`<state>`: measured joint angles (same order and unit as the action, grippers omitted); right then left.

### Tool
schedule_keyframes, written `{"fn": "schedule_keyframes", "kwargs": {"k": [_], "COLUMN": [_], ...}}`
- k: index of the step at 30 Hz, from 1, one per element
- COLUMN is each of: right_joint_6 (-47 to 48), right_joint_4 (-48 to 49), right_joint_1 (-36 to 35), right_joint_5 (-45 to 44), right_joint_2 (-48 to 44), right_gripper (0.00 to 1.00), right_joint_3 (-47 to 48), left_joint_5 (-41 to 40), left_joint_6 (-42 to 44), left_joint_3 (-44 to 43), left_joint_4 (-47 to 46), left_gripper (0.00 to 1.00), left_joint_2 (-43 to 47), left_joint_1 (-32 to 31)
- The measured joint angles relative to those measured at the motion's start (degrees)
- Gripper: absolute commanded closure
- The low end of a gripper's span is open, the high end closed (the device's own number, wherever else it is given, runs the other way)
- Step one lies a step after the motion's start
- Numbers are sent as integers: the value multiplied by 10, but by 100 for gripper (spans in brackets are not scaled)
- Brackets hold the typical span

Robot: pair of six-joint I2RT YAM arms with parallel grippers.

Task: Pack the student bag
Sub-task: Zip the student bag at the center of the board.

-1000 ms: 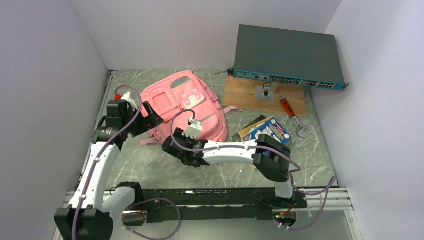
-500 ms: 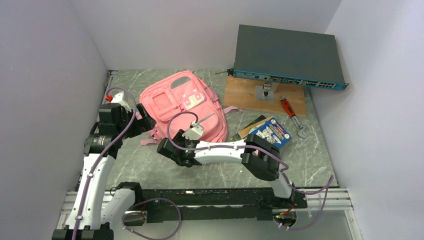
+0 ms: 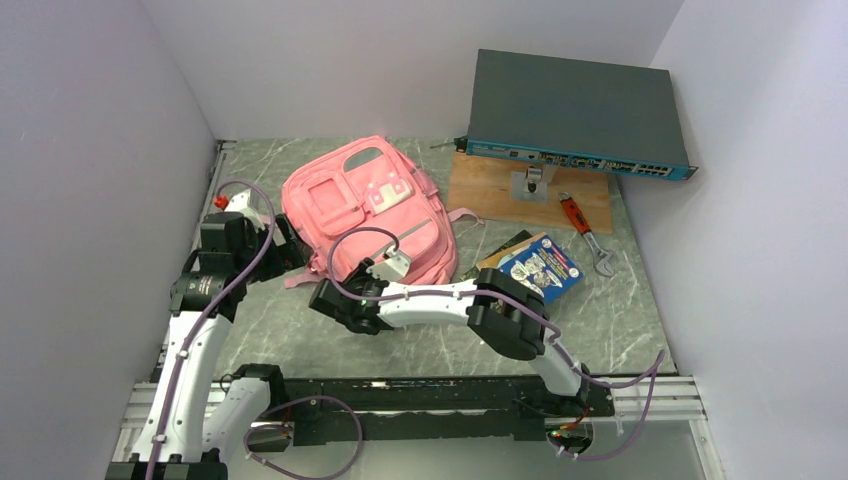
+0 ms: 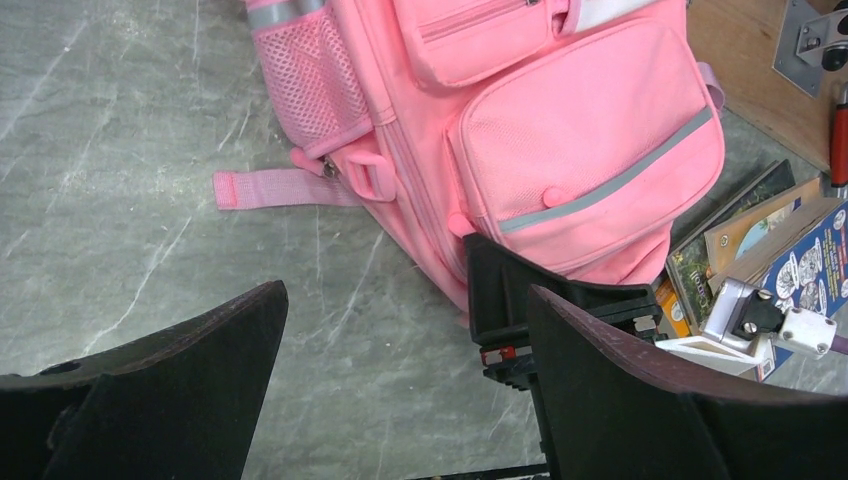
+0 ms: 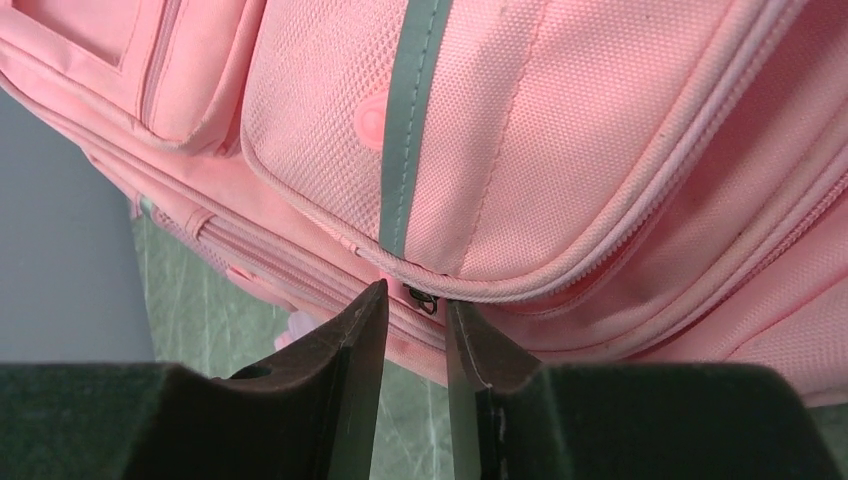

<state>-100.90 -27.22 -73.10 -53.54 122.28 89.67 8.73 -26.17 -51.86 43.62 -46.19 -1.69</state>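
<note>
Lining up on the zip pull [image 5: 425,298], the right end effector [image 5: 415,300] is hovering, fingers [image 5: 345,350] narrowly parted, at the near edge of the student bag [image 3: 365,205], which is lying flat on the worktop [image 3: 620,300], left of centre. Pinching only the metal tab, not fabric, is looking wise. The left end effector [image 4: 405,295] is hanging spread wide beside the bag's left side, ready for bracing.

The student bag [image 3: 365,200] is showing pink all over, with a grey stripe crossing its front pocket (the mesh side panel is pink too). The desk [image 3: 620,310] is showing grey-green marble with pale veins. Near the far right corner, a dark grey box [image 3: 570,100] is showing a blue front, and the wrench [image 3: 573,213] is showing a red handle.
</note>
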Motion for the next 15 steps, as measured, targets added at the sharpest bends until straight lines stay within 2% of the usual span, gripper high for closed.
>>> {"fn": "schedule_keyframes", "kwargs": {"k": [2,5,12,15], "right_joint_6": [-8,-13,-61,-59], "right_joint_4": [2,12,-17,-16], "right_joint_1": [1,2,2,2], "right_joint_5": [-14,-27,-34,-42], "right_joint_2": [3,5,5,-3], "right_gripper": [63,62,77,87], "right_joint_3": [0,-3,-8,-31], "left_joint_5": [0,2,7,24], "left_joint_6": [0,0,-1,-6], "left_joint_3": [1,1,29,44], "left_joint_4": [0,-1,-12,-19], "left_gripper": [5,5,5,6], "left_joint_2": [1,3,8,-4], "left_joint_1": [0,0,0,0]}}
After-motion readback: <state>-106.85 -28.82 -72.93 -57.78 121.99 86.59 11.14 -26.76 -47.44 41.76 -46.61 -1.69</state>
